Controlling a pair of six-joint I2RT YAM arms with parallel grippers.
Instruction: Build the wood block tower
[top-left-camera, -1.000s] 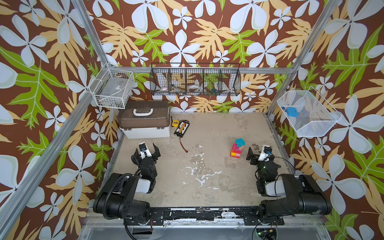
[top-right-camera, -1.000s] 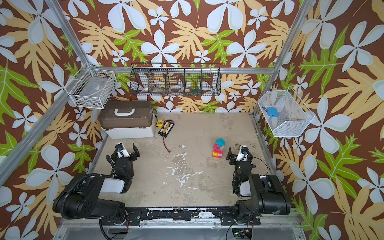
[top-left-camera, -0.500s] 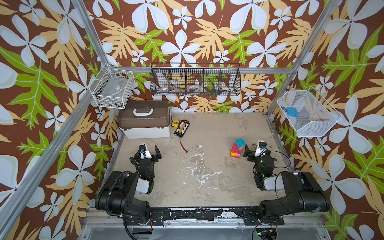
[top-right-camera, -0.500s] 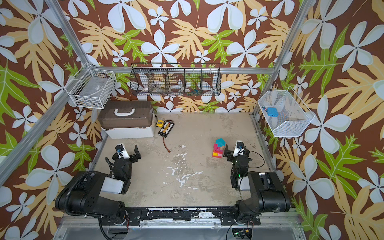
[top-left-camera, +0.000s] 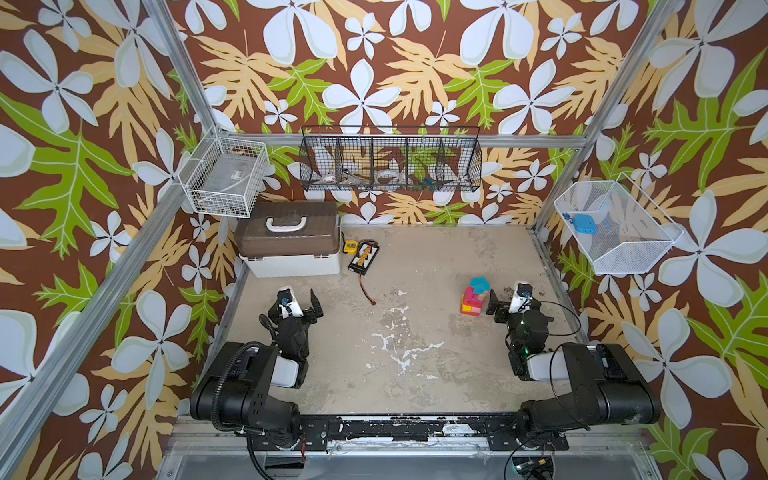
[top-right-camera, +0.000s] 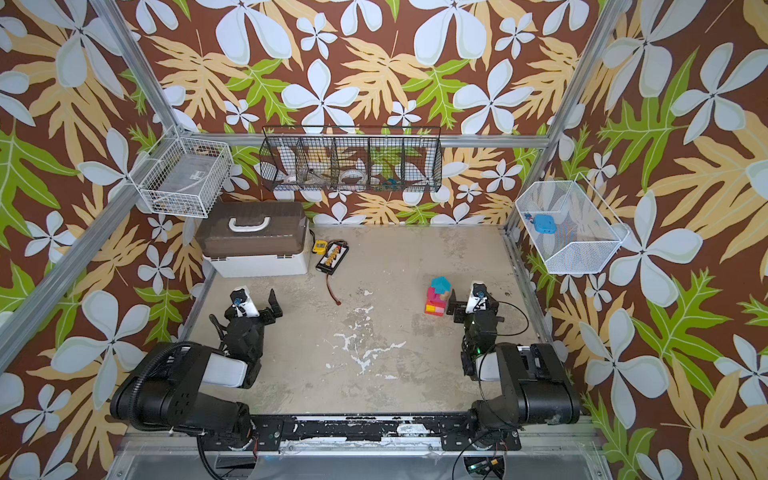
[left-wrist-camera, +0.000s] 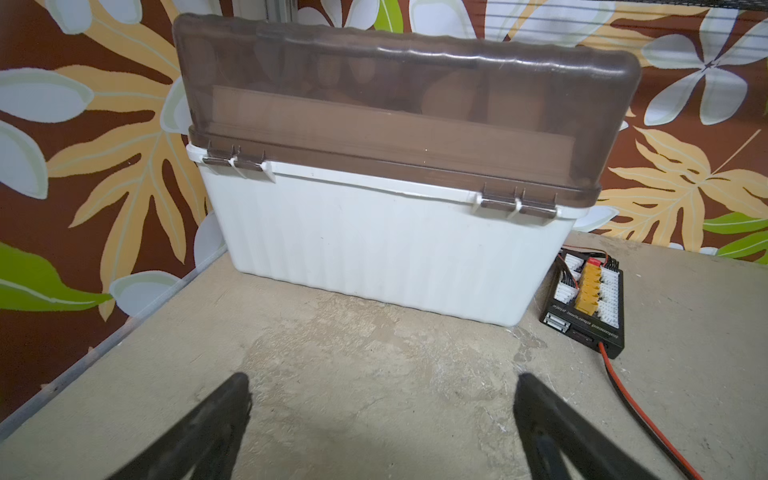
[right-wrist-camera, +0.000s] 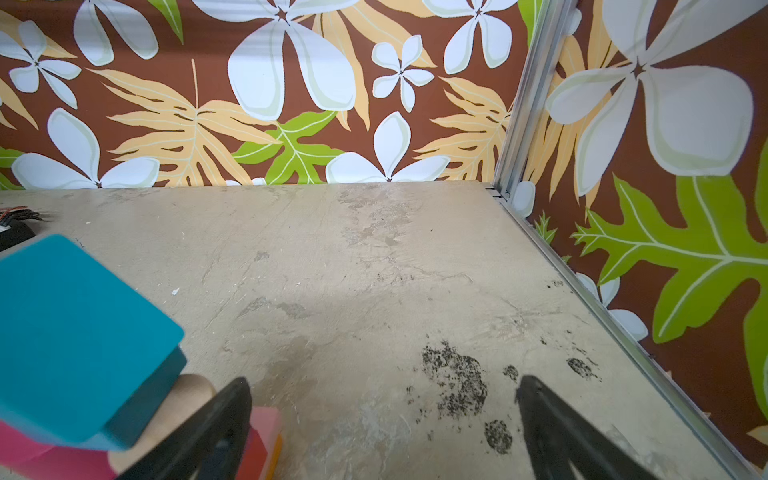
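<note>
The tower (top-left-camera: 473, 297) (top-right-camera: 437, 297) stands on the right of the table, a narrow stack of wood blocks. Red, orange and yellow lie at its base, pink and magenta above, and a teal piece (top-left-camera: 480, 284) on top. In the right wrist view the teal piece (right-wrist-camera: 75, 340) rests on a tan cylinder (right-wrist-camera: 187, 395) and pink blocks (right-wrist-camera: 266, 419). My right gripper (top-left-camera: 513, 301) (top-right-camera: 471, 300) (right-wrist-camera: 384, 388) is open just right of the tower, one finger close beside it, holding nothing. My left gripper (top-left-camera: 297, 300) (top-right-camera: 255, 302) (left-wrist-camera: 382, 386) is open over bare table at the left.
A white box with a brown lid (top-left-camera: 291, 237) (left-wrist-camera: 395, 241) stands at the back left. Beside it lie a black charger board (top-left-camera: 363, 257) (left-wrist-camera: 586, 299) with a red wire (top-left-camera: 368, 291) and a small yellow device (top-left-camera: 350, 246). Wire baskets hang on the walls (top-left-camera: 390, 166) (top-left-camera: 615, 228).
My right gripper has moved a little leftward and farther back, ending beside the tower. The left arm has hardly moved. Both grippers stay open.
</note>
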